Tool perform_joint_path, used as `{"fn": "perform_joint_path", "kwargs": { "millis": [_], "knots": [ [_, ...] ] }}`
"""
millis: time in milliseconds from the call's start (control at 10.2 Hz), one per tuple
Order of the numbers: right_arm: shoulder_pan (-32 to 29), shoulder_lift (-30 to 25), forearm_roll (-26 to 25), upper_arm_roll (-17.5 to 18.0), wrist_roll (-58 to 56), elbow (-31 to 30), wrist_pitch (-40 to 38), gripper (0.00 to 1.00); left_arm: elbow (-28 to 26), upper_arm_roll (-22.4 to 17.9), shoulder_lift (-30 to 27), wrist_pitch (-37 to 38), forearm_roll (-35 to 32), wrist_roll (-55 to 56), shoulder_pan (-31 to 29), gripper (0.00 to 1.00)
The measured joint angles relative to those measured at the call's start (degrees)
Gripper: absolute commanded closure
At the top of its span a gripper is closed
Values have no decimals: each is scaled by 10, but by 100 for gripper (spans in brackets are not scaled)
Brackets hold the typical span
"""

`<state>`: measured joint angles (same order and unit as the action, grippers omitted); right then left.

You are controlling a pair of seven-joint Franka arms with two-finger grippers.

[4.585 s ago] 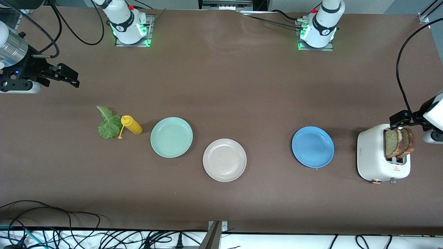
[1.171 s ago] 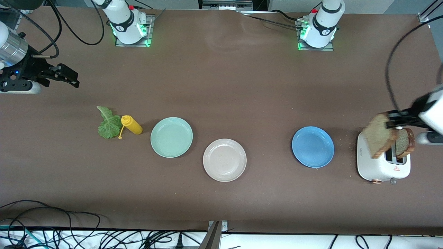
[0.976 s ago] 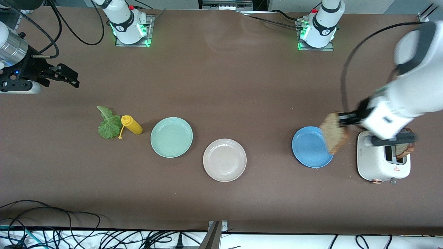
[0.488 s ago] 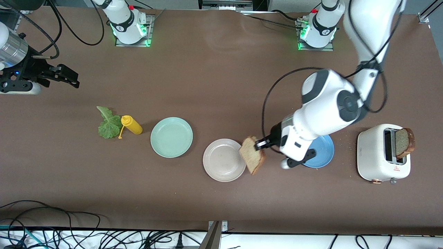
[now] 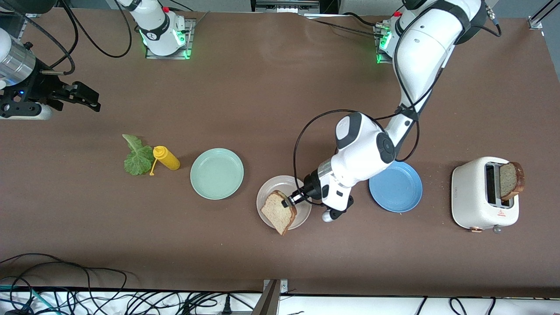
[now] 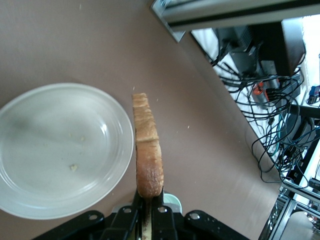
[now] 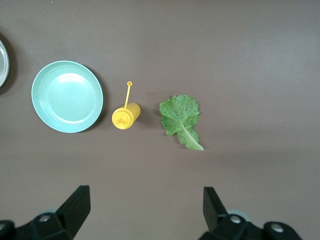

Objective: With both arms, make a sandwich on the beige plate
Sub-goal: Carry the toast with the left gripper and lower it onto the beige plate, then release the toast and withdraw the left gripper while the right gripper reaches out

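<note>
Left gripper (image 5: pixel 287 202): lower centre of the front view, over the beige plate; jaws clamped on a bread slice.
Bread slice (image 5: pixel 278 211): held in the air, tilted, over the plate's edge nearer the front camera; in the left wrist view it shows edge-on (image 6: pixel 147 159), crust toward the camera, beside the plate rim.
Beige plate (image 5: pixel 272 186): on the counter at lower centre of the front view, between the mint-green plate and the blue plate; nothing lies flat in it (image 6: pixel 60 150).
Second bread slice (image 5: pixel 510 180): stands upright in a slot of the white toaster (image 5: pixel 474 201), at the right edge of the front view.
Right gripper (image 5: pixel 83 97): upper left of the front view, waiting above the counter; jaws wide apart, holding nothing (image 7: pixel 145 205).
Lettuce leaf (image 5: pixel 137 156): flat on the counter, left of centre in the front view, just beside the yellow squeeze bottle (image 5: pixel 166 158).
Mint-green plate (image 5: pixel 217 173): between the bottle and the beige plate.
Blue plate (image 5: pixel 400 188): partly under the left arm's wrist.
Counter (image 5: pixel 262 100): brown.
</note>
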<state>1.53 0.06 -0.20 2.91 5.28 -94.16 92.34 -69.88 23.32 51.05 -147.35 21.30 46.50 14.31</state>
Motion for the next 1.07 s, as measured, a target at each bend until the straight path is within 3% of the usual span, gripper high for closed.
{"fn": "perform_joint_path", "kwargs": {
  "millis": [780, 878, 1073],
  "knots": [
    [0, 0, 0, 0, 0, 0, 0, 0, -13, 0, 33, 2, 3, 5, 8, 100],
    [0, 0, 0, 0, 0, 0, 0, 0, -19, 0, 34, 3, 3, 5, 9, 90],
    [0, 0, 0, 0, 0, 0, 0, 0, -23, 0, 34, 17, 3, 6, 9, 19]
  ]
}}
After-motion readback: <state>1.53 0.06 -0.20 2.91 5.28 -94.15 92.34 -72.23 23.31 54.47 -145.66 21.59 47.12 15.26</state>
